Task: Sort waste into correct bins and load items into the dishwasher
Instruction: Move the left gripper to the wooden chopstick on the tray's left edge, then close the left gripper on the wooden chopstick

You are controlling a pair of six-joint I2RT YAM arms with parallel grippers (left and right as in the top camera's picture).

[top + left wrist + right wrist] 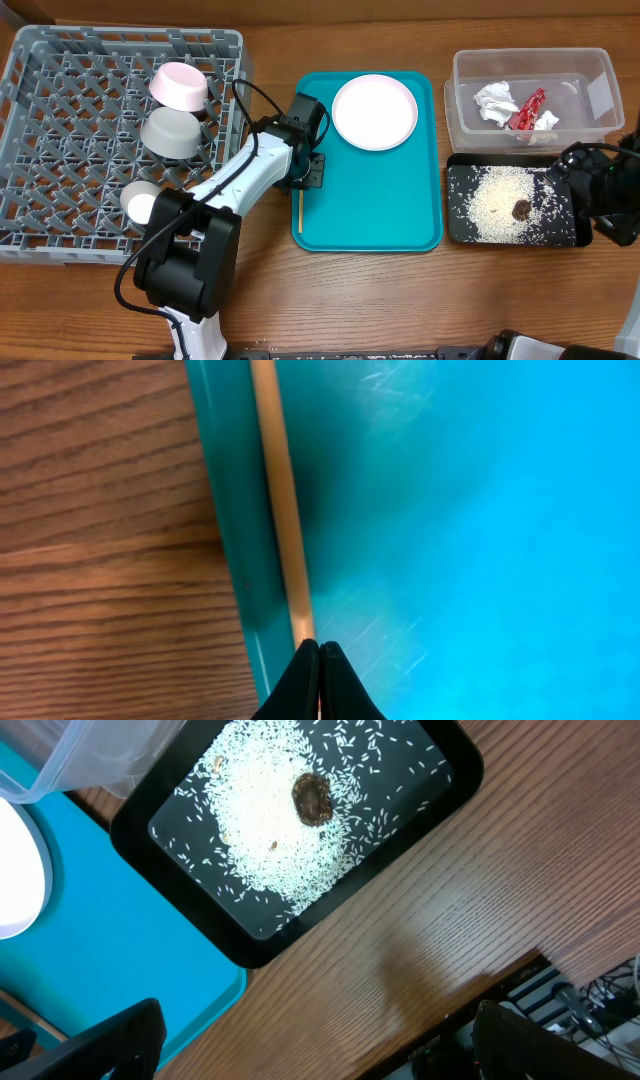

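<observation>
now rice (495,200) and brown lump (521,209) fill black tray (460,228); left hand (319,647) clenched, right hand (315,1025) released.

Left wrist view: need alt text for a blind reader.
The left hand is shut partway along a thin wooden stick lying along the teal tray's left edge; whether the stick is pinched is unclear. Wood-grain table at left.

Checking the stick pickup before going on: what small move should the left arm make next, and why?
Probably a slight lift. The left end effector is shut where the wooden stick meets its tips, the stick lying along the rim of the teal tray; rising would show whether it holds.
</observation>
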